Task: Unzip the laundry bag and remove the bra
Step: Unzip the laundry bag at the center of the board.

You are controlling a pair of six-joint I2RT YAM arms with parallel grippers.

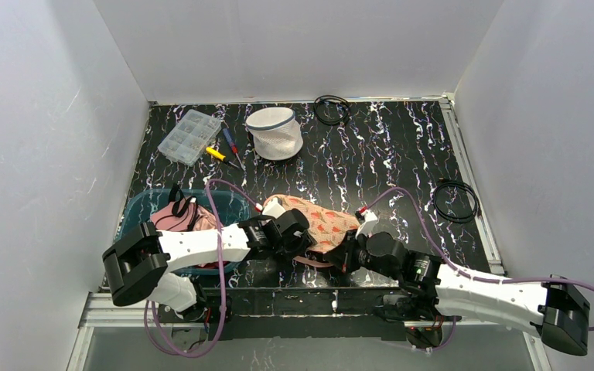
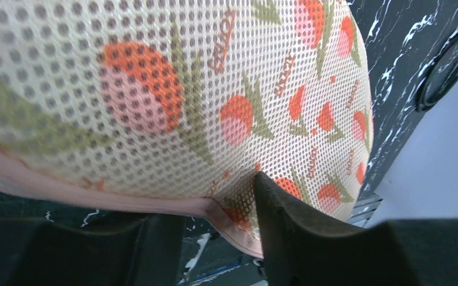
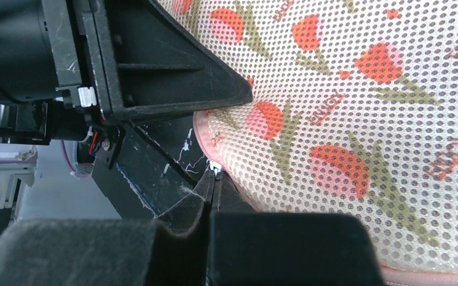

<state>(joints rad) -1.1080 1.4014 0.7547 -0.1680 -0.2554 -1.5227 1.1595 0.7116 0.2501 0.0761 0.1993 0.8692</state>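
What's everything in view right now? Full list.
floral mesh bag: 1, cream with red tulips, pink trim; table centre
white mesh drum bag: 1, white, blue-grey rim; far centre
organiser box: 1, clear; far left
screwdrivers: 2, yellow and red-blue; beside the box
cable coils: 2, black; far centre, right edge
basket: 1, teal; near left, holding pink garments
table: 1, black marbled
left end effector: 1, black; at bag's edge, grip unclear
right end effector: 1, black; shut on bag's edge
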